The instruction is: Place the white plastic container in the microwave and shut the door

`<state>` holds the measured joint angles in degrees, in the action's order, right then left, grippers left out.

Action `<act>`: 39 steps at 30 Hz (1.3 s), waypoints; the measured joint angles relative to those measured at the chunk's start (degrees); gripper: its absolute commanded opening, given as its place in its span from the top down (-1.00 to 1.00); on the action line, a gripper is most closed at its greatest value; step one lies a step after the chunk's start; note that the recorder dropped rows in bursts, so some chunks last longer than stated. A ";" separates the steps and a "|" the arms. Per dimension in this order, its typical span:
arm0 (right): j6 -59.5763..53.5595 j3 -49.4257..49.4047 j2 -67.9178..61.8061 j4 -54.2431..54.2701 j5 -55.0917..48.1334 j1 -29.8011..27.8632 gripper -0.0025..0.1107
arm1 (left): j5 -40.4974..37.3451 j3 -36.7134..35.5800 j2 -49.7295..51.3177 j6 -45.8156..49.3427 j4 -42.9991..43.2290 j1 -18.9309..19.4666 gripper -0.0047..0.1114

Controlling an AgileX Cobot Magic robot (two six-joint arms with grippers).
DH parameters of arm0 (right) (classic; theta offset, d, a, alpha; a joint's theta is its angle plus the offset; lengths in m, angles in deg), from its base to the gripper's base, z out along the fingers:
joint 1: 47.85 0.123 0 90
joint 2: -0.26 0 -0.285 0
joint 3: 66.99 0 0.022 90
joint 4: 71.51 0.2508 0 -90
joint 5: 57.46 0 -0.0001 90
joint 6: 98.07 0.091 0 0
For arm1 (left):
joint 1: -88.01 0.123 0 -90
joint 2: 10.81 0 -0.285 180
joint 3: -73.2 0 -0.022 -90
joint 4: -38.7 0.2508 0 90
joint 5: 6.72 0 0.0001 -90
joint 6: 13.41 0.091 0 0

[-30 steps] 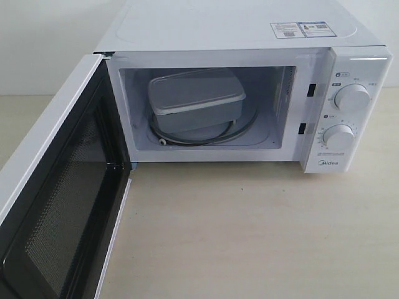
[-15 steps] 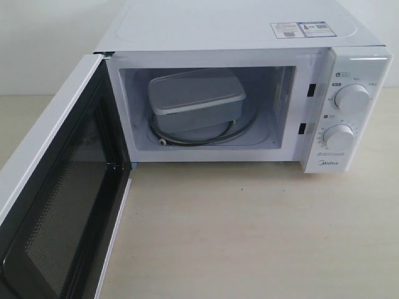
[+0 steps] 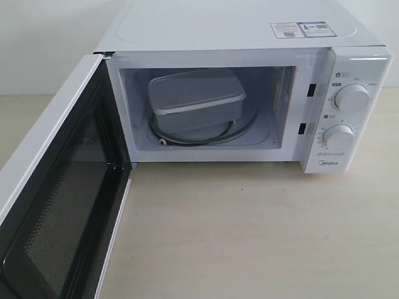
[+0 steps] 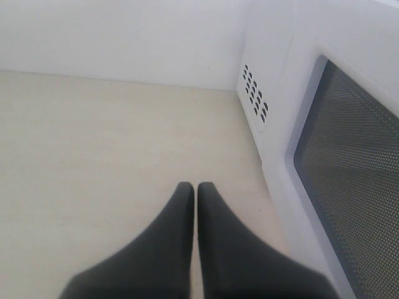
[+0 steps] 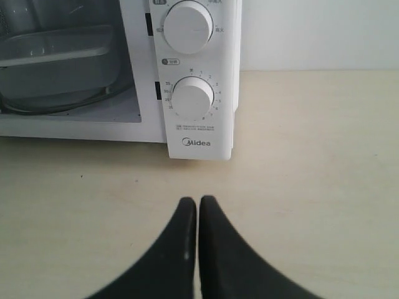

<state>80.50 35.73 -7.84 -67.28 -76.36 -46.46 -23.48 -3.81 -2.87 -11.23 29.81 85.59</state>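
The white plastic container (image 3: pixel 194 103) sits inside the microwave (image 3: pixel 249 37) on the glass turntable (image 3: pixel 240 129), slightly tilted; it also shows in the right wrist view, container (image 5: pixel 59 59). The door (image 3: pixel 59 205) stands wide open to the left, black inner face toward the camera. My left gripper (image 4: pixel 196 187) is shut and empty, outside the door (image 4: pixel 349 180), beside its mesh window. Shut with nothing in it, my right gripper (image 5: pixel 197 200) hovers over the table in front of the dial panel (image 5: pixel 193 99). Neither gripper appears in the exterior view.
Light wooden tabletop (image 3: pixel 249 230) spreads in front of the microwave. A white wall (image 4: pixel 124 37) runs behind. Vent holes (image 4: pixel 254 92) mark the microwave's side near the door hinge. Two round dials (image 3: pixel 351 98) sit on the right panel.
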 measured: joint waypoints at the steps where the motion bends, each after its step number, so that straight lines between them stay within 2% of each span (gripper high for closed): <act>1: 0.00 0.00 0.00 0.00 0.13 0.00 0.93 | 0.00 0.00 0.00 0.00 0.00 0.00 0.84; 17: 0.00 0.00 0.00 0.00 0.25 0.00 0.93 | 0.90 0.00 0.00 0.00 0.00 0.00 0.84; 18: 0.00 0.00 0.00 0.00 0.25 0.00 0.93 | 2.52 -0.10 0.00 0.00 0.00 0.00 0.84; 20: 0.00 0.00 0.00 0.00 0.25 0.00 0.93 | 13.33 -0.26 0.00 -0.60 -0.63 0.00 0.84; 21: 0.00 0.00 0.00 0.00 0.25 0.00 0.93 | 24.49 -0.26 0.00 -2.91 -1.89 0.00 0.84; 23: 0.12 0.00 0.00 0.00 0.25 0.00 0.93 | 34.62 2.09 0.00 -4.96 -3.08 0.00 0.84; 24: 0.12 0.00 0.00 0.00 0.25 0.00 0.93 | 35.20 4.39 -0.04 -4.85 -3.21 0.00 0.84; 26: 0.12 0.00 0.00 0.00 0.25 0.00 0.93 | 29.89 15.24 0.77 1.11 -2.73 0.00 0.84; 28: 0.12 0.00 0.00 0.00 0.25 0.00 0.93 | 19.17 27.12 6.24 8.75 -2.51 0.00 0.84; 31: 0.12 0.00 0.00 0.00 0.25 0.00 0.93 | -2.50 45.14 19.25 12.79 -2.51 0.00 0.84; 33: 0.12 0.00 0.00 0.00 0.25 0.00 0.93 | -18.25 53.71 27.55 13.37 -2.51 0.00 0.84; 34: 0.12 0.00 0.00 0.00 0.25 0.00 0.93 | -25.38 56.58 31.26 13.52 -2.51 0.00 0.84; 35: 0.12 0.00 0.00 0.00 0.25 0.00 0.93 | -28.59 58.06 33.58 13.52 -2.51 0.00 0.84; 39: 0.12 0.00 0.00 0.00 0.25 0.00 0.93 | -31.18 60.06 39.63 13.52 -2.64 0.00 0.84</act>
<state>80.62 35.73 -7.84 -67.28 -76.11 -46.46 -54.66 56.25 36.76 2.28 27.17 85.59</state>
